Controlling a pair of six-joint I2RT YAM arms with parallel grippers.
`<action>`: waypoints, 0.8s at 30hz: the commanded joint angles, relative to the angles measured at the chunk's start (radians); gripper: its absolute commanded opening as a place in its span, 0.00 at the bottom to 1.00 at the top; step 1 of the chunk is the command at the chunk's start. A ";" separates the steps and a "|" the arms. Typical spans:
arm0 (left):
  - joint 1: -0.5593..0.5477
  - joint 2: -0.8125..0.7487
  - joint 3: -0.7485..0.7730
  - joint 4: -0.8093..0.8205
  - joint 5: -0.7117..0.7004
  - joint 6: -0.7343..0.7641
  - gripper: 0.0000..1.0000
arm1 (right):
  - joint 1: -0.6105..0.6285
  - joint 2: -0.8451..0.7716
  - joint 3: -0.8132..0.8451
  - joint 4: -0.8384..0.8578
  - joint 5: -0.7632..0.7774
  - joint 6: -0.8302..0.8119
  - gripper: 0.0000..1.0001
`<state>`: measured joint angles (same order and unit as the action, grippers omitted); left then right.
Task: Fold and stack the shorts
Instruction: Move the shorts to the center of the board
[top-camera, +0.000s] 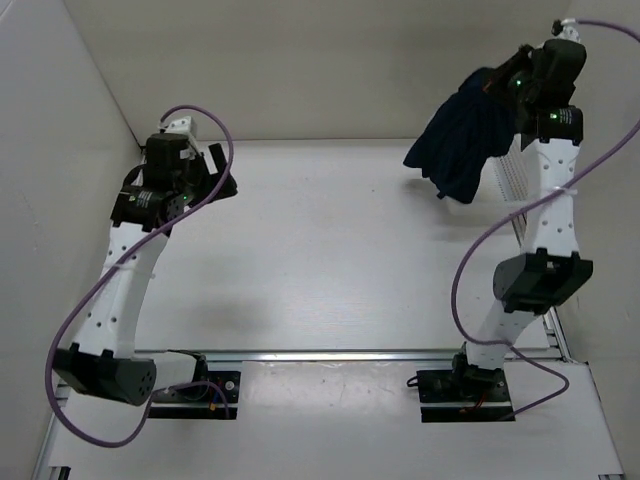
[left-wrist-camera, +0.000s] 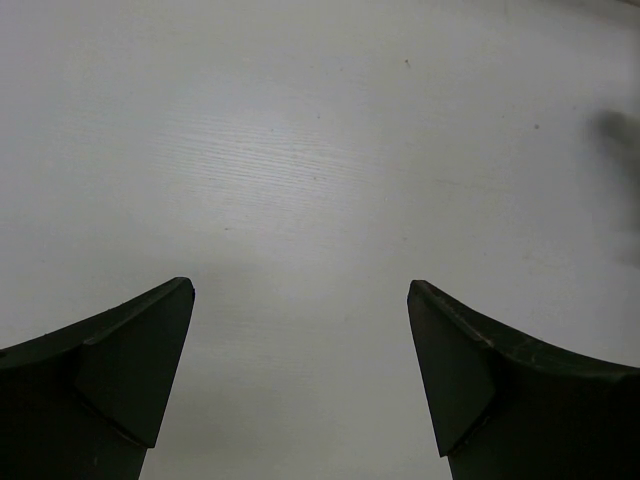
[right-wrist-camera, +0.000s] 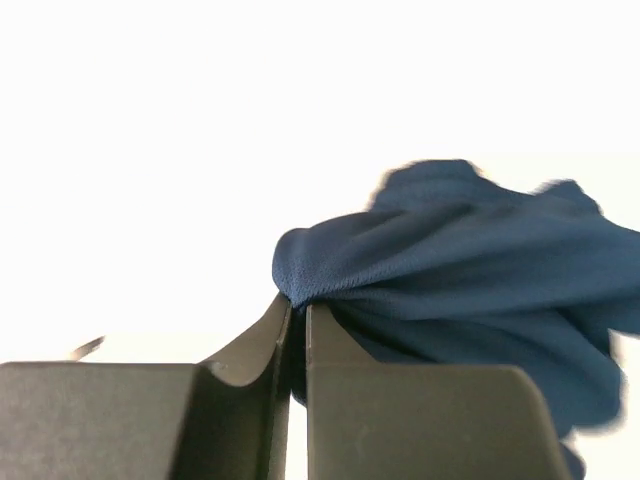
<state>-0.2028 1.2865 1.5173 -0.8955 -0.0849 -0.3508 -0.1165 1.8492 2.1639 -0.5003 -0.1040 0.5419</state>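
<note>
1. Navy cloth, bunched into one loose bundle, is all there is of the shorts. They hang in the air over the far right corner of the table, not laid out on it.
2. The right gripper is clenched on a small pinch of the fabric. In the right wrist view the two fingers meet with only a sliver of gap, and the cloth spills out from between their tips.
3. From that pinch the bundle droops down and, in the overhead view, to the left of the gripper, toward the middle of the table. Its long axis therefore runs from the grip down to the free hem. I cannot tell whether the lowest fold touches the tabletop. It looks to be clear of it.
4. The left gripper is released, with its jaws spread wide. The left wrist view shows only bare tabletop between them. It hovers over the far left part of the table, well apart from the shorts.
5. The right arm is thus the nearer one and the only one in contact. The shorts hang in the air to the right of the left gripper.
6. Judgement: spreading the cloth flat probably needs a second hold, so the left gripper would have to travel right toward the hanging lower edge.
7. Waistband and drawstring cannot be made out in the bundle.
</note>
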 joint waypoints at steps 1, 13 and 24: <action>0.063 -0.070 0.032 -0.049 0.008 -0.024 0.99 | 0.113 -0.123 0.080 0.008 -0.132 -0.048 0.00; 0.097 -0.010 0.160 -0.151 0.192 0.009 0.99 | 0.580 -0.370 -0.498 -0.024 0.077 -0.054 0.71; -0.208 0.082 -0.250 -0.034 0.311 -0.089 0.75 | 0.367 -0.611 -0.953 -0.089 0.029 -0.060 0.04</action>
<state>-0.3408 1.3621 1.3602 -0.9718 0.2020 -0.3752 0.2810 1.3029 1.2274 -0.6136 0.0032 0.4873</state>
